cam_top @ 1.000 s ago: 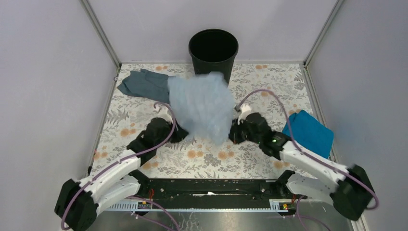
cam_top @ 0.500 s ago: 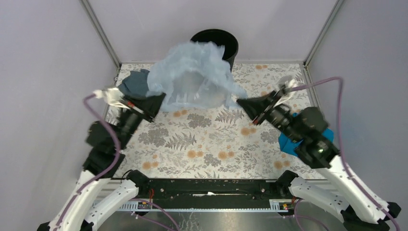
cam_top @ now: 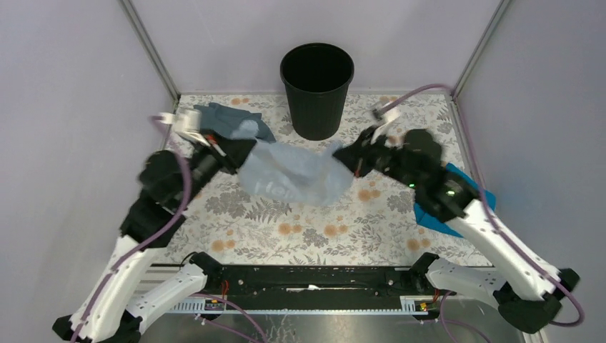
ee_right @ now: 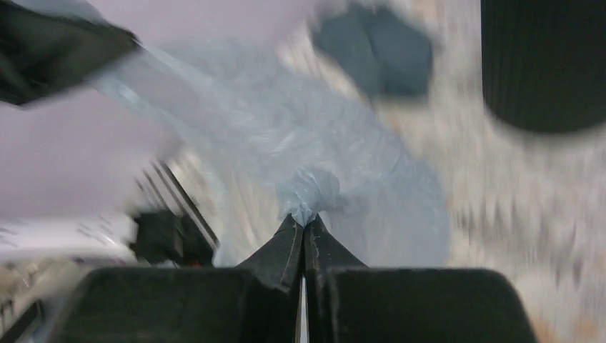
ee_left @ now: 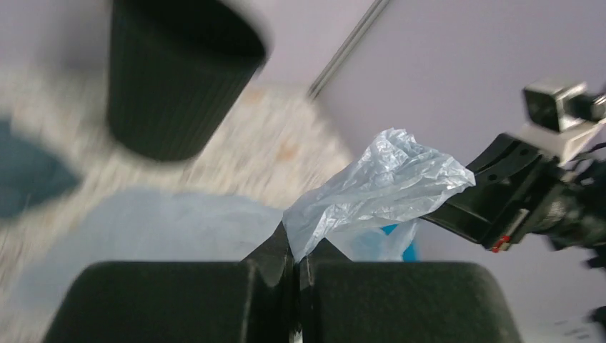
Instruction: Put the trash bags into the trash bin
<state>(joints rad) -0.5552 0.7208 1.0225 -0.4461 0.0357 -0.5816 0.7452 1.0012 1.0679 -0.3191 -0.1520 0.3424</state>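
The left gripper (cam_top: 244, 150) and right gripper (cam_top: 346, 157) are each pinching the bag (cam_top: 293, 177), holding it between them before the bin (cam_top: 316, 89).

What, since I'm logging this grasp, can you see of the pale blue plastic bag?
The trash bag is thin, crinkly, pale blue translucent plastic with faint white lettering. It hangs stretched between the left gripper and right gripper, each shut on a bunched edge, sagging low over the floral table, in front of the trash bin, not in it.
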